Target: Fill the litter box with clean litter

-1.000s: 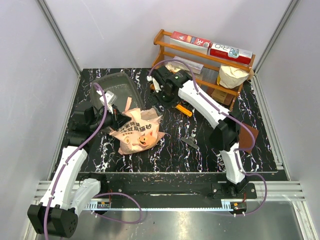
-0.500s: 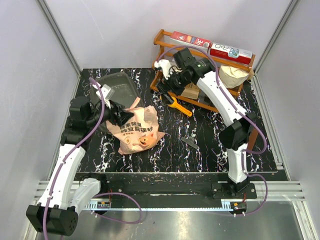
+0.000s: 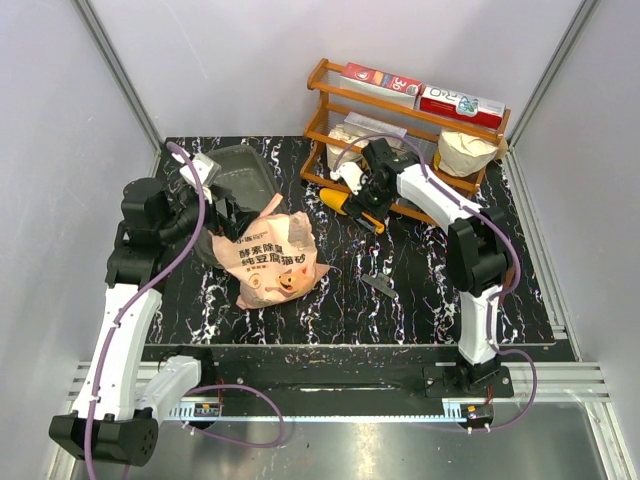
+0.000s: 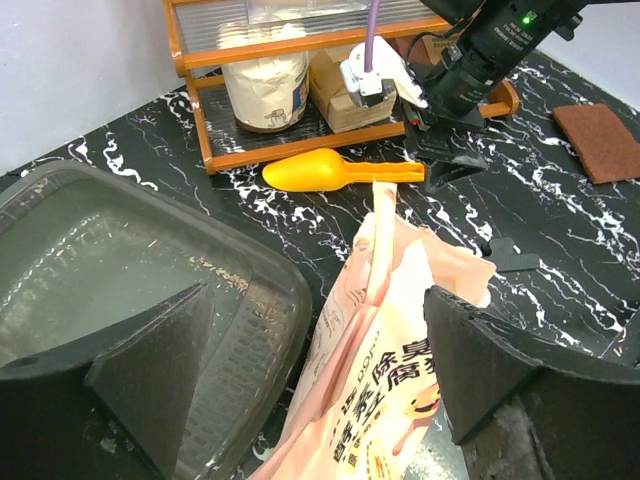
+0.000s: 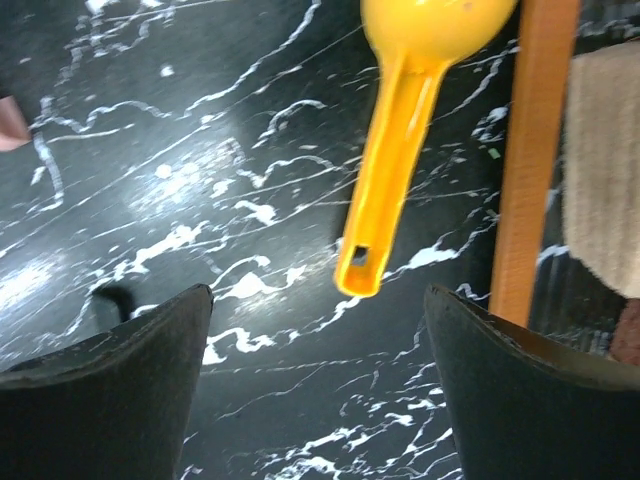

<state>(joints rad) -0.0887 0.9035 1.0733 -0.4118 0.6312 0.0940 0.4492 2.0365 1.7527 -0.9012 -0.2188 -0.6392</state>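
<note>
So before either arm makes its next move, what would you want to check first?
1. Right tool open above the yellow scoop handle: ok.
2. Scoop clear of the wooden rack: cannot tell, they lie very close.
3. Left tool open, holding nothing: ok.
4. Litter box upright beside the pink bag: ok.
5. Bag's top open for pouring: cannot tell.
6. Litter in the box: not ok, it looks empty.
</note>
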